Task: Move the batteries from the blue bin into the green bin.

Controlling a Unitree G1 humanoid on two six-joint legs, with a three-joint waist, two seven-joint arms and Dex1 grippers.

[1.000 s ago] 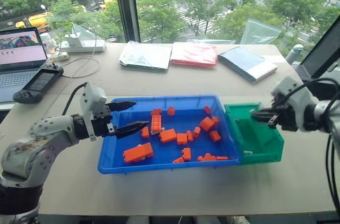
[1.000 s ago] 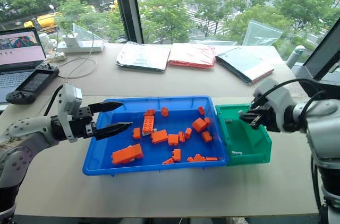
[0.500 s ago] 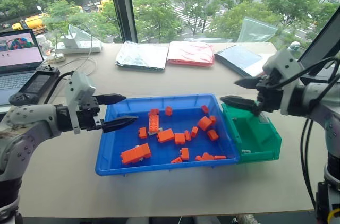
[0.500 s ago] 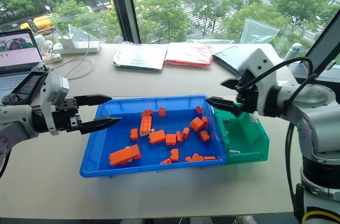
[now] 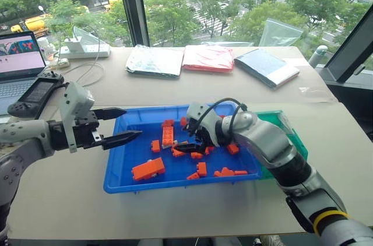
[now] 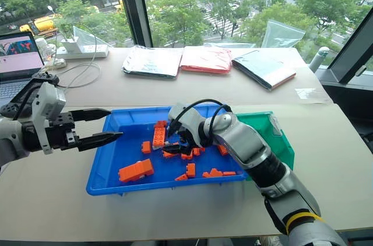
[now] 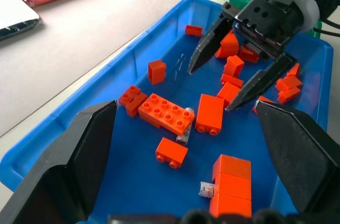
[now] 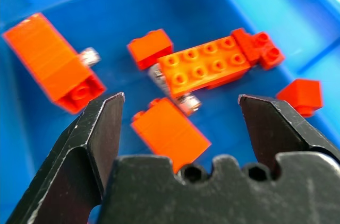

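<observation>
The blue bin (image 5: 175,186) lies mid-table with several orange bricks in it. One silvery battery (image 8: 187,102) lies against a long orange brick (image 8: 204,66); another battery (image 8: 89,54) sticks out beside a big orange block (image 8: 50,59). Both batteries also show in the left wrist view (image 7: 184,132) (image 7: 206,188). My right gripper (image 5: 183,139) hangs open, low over the bricks in the bin's middle, with the first battery between and beyond its fingers, nothing held. My left gripper (image 5: 133,122) is open and empty over the bin's left rim. The green bin (image 5: 297,144) adjoins the blue bin's right end, partly hidden by my right arm.
A laptop (image 5: 20,53) and a black handheld controller (image 5: 35,90) sit at the far left, with a white power strip (image 5: 87,51) and cable behind. Plastic packets (image 5: 156,59) (image 5: 211,58) (image 5: 268,66) lie along the back by the window.
My right gripper opened over the green bin, then swung left into the blue bin above the bricks. My left gripper drifted slightly left, still open.
</observation>
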